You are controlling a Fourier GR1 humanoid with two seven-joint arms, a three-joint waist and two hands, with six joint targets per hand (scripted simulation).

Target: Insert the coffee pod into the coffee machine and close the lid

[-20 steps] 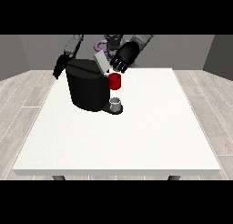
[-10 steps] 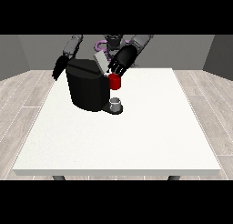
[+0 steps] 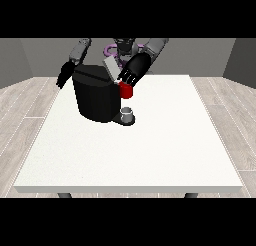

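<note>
Two hands up; my hand at the view's right (image 3: 134, 70) is at the red mug beside the coffee machine (image 3: 97, 97) lid (image 3: 112, 68), nearer than the other; can't tell whether my fingers are curled.

White table (image 3: 150, 155) carries black coffee machine (image 3: 95, 97).

One view only — the camera stands across the white table (image 3: 150, 155) from the robot (image 3: 125, 45), raised and looking down and back at it, far enough to take in the whole tabletop.
</note>
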